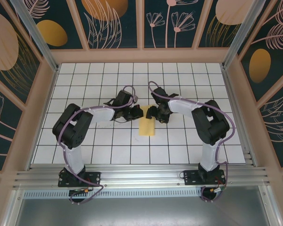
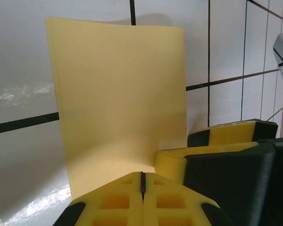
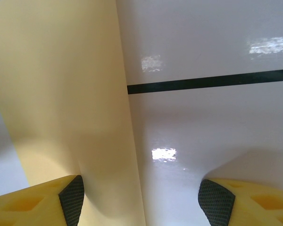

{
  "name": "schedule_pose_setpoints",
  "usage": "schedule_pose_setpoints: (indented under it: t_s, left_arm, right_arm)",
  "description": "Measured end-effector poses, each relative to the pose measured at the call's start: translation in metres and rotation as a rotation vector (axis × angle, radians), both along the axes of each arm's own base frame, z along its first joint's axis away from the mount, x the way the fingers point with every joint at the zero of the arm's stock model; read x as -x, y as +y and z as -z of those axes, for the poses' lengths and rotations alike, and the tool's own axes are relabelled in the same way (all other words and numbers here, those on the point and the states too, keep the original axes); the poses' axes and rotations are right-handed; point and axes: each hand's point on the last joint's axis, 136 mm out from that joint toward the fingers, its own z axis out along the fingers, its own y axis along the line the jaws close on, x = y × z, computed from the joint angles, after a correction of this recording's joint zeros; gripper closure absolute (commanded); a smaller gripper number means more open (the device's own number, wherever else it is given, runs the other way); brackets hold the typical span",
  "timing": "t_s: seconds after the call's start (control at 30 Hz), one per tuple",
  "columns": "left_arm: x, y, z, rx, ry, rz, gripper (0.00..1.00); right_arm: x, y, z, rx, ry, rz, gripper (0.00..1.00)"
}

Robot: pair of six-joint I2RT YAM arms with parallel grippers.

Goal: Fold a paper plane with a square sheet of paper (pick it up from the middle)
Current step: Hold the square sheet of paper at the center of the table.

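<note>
Lying lengthwise near-to-far, the folded yellow sheet of paper (image 1: 147,127) has the left gripper (image 2: 142,181) closed on its far-left corner, the right gripper (image 3: 141,195) gaping astride its right edge.

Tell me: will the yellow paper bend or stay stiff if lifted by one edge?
Probably it bends: the yellow paper looks thin and lies nearly flat. It likely slides easily when pushed, since the table is glossy.
</note>
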Motion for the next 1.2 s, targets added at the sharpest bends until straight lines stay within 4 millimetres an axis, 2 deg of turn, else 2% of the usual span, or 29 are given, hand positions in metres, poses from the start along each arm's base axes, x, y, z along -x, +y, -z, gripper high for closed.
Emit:
schedule_pose_setpoints:
  t_s: [0.47,0.7,0.9,1.0,1.03,1.1,1.2]
  left_arm:
    - [0.005,0.002,0.030,-0.044,0.055,0.000,1.00]
    - [0.004,0.003,0.030,-0.047,0.052,-0.003,1.00]
    - [0.004,0.003,0.030,-0.050,0.046,0.001,1.00]
    - [0.004,0.003,0.030,-0.050,0.046,0.002,1.00]
    - [0.004,0.003,0.030,-0.050,0.045,0.002,1.00]
    - [0.004,0.003,0.030,-0.052,0.043,0.003,1.00]
    - [0.004,0.003,0.030,-0.053,0.042,0.003,1.00]
  right_arm:
    - [0.000,0.000,0.000,0.001,0.001,0.000,0.27]
    - [-0.001,0.001,-0.002,0.003,0.003,0.001,0.27]
    - [-0.003,0.003,-0.012,-0.008,-0.011,0.001,0.27]
    - [-0.015,0.003,-0.021,-0.028,-0.065,0.014,0.29]
    - [-0.020,0.003,-0.027,-0.044,-0.092,0.023,0.31]
    - [-0.027,0.001,-0.044,-0.088,-0.150,0.040,0.45]
    - [-0.030,0.005,-0.071,-0.189,-0.216,0.053,0.70]
